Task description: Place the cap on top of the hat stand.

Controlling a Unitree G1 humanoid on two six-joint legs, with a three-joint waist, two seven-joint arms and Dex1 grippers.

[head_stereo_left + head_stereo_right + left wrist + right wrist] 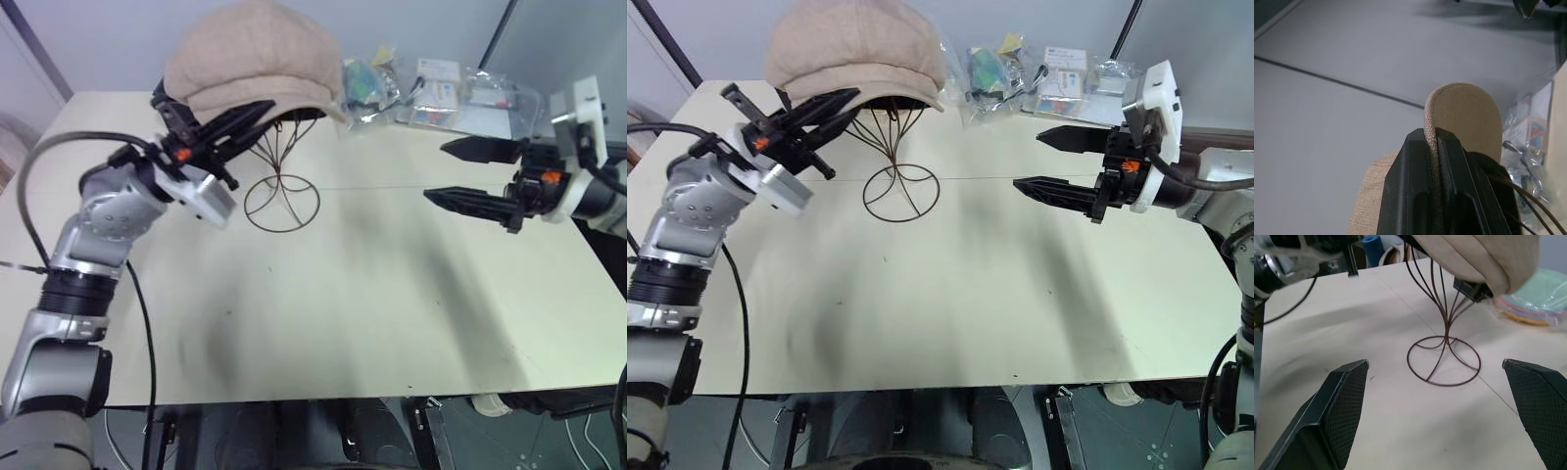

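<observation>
The beige cap (255,59) lies over the top of the dark wire hat stand (277,157) at the back of the table. The stand's round looped base (1444,380) rests on the tabletop. My left gripper (257,113) reaches in from the left, under the cap's front. It is shut on the cap's edge (1469,112), whose seam runs between the two black fingers (1405,186). My right gripper (435,171) hovers open to the right of the stand, pointing at it with nothing between its fingers.
Clear plastic bags with packets (441,93) lie at the back right of the pale table (372,313). A black cable (39,157) loops off the left arm. A thin line crosses the tabletop beside the stand's base.
</observation>
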